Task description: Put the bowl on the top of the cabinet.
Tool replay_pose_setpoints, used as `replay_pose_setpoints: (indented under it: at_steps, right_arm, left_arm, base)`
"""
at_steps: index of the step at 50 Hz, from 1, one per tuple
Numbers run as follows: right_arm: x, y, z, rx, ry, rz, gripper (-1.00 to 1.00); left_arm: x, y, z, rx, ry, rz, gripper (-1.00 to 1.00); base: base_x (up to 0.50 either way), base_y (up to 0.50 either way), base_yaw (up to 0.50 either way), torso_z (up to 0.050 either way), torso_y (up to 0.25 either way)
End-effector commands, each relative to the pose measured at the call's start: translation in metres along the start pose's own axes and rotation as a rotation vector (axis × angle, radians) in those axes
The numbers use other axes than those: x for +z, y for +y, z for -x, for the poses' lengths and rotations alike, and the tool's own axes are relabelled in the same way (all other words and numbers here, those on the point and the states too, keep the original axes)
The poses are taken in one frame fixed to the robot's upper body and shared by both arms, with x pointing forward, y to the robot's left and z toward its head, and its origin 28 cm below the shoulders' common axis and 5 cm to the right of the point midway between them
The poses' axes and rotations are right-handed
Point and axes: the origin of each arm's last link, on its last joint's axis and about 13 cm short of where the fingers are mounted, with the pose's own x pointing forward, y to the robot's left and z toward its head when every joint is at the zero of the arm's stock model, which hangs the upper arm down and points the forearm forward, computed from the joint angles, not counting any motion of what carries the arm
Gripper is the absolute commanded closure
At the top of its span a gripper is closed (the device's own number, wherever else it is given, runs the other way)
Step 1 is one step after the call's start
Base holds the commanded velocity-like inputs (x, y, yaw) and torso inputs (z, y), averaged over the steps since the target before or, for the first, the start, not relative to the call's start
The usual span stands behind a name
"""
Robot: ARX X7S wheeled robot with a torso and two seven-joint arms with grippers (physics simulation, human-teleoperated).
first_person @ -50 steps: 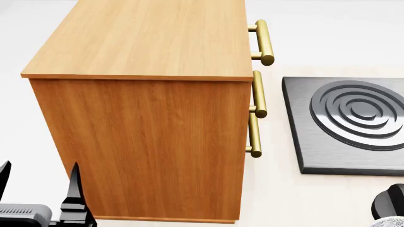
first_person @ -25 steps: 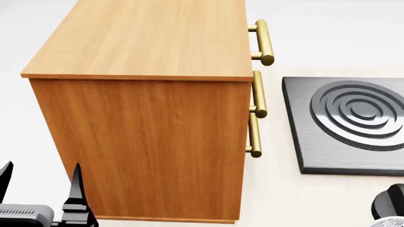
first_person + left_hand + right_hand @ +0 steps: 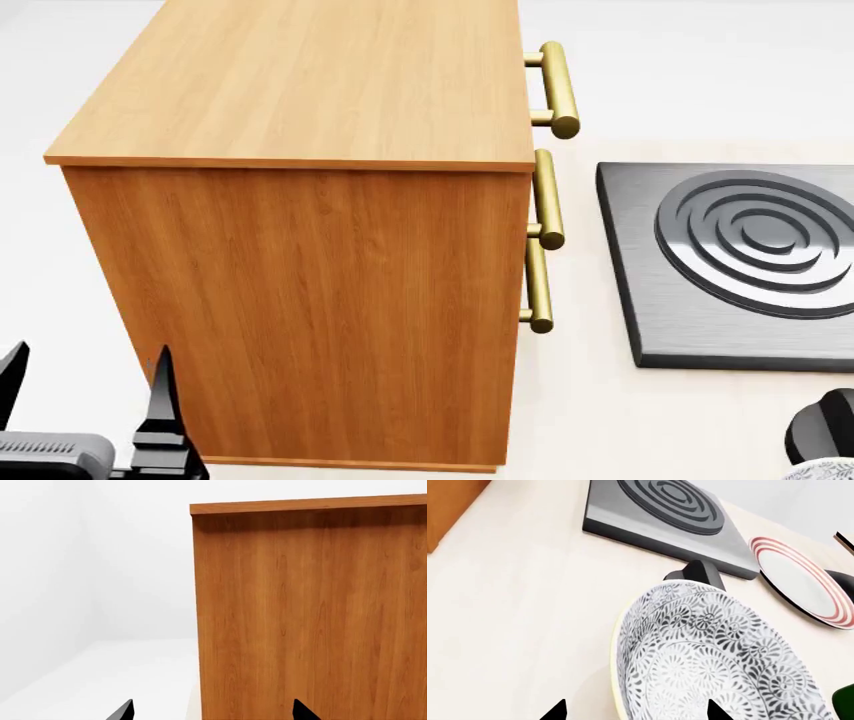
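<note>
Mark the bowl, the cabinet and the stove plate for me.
bowl (image 3: 720, 665): right wrist view, on its patterned inside.
cabinet (image 3: 320, 80): head view, on its flat top.
stove plate (image 3: 641, 260): head view, on the bare grey slab beside the rings.

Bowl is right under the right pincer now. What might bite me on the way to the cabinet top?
The plate and the black stand crowd the bowl, so a sloppy approach may knock them. The burner block lies behind the bowl, and the top sits high: a low carry could strike its edge or the brass handles.
</note>
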Motion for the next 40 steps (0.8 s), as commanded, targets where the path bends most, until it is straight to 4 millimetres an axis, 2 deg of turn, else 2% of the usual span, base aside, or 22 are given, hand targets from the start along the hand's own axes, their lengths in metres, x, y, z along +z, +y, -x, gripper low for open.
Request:
replay_pose_setpoints:
  at_steps: [1,40]
  right_arm:
    - [-0.0001,0.0004,-0.0004,0.004,0.000,-0.004,-1.00]
    - [-0.0011,0.0017,-0.0037,0.001,0.002,0.000,-1.00]
  left_arm:
    - [0.0003,0.0005,-0.0004,0.001,0.001,0.003,-1.00]
    - [-0.0011,0.0008,0.0003,0.001,0.001,0.001,-1.00]
  base:
    - [0.00,0.00,0.00,0.000,0.000]
    - [0.00,0.00,0.00,0.000,0.000]
